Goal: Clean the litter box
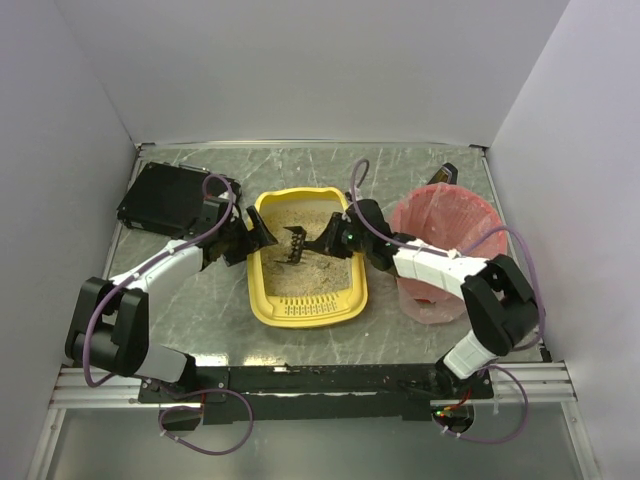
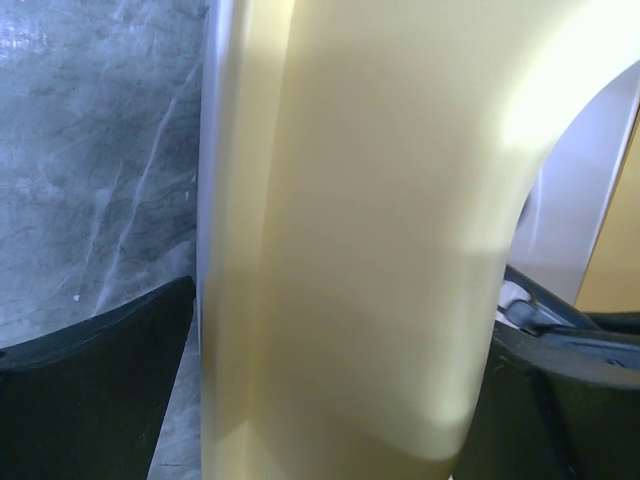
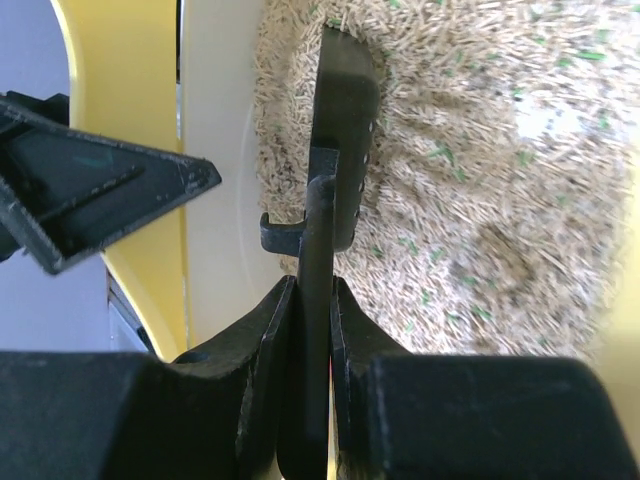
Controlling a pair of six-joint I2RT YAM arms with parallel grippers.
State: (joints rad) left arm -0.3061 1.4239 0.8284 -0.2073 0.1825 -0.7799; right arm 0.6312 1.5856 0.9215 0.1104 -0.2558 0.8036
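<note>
The yellow litter box [image 1: 306,312] lies in the middle of the table [image 1: 200,300], with its slotted end toward the arms. The left gripper [image 1: 254,236] has its jaws wide apart, astride the box's left wall. The right gripper [image 1: 333,238] is closed tight on the handle of a black scoop [image 1: 295,246], its head over the sandy litter [image 1: 312,275]. A pink bag-lined bin [image 1: 445,225] stands to the right, and a flat black box [image 1: 165,195] lies far left.
</note>
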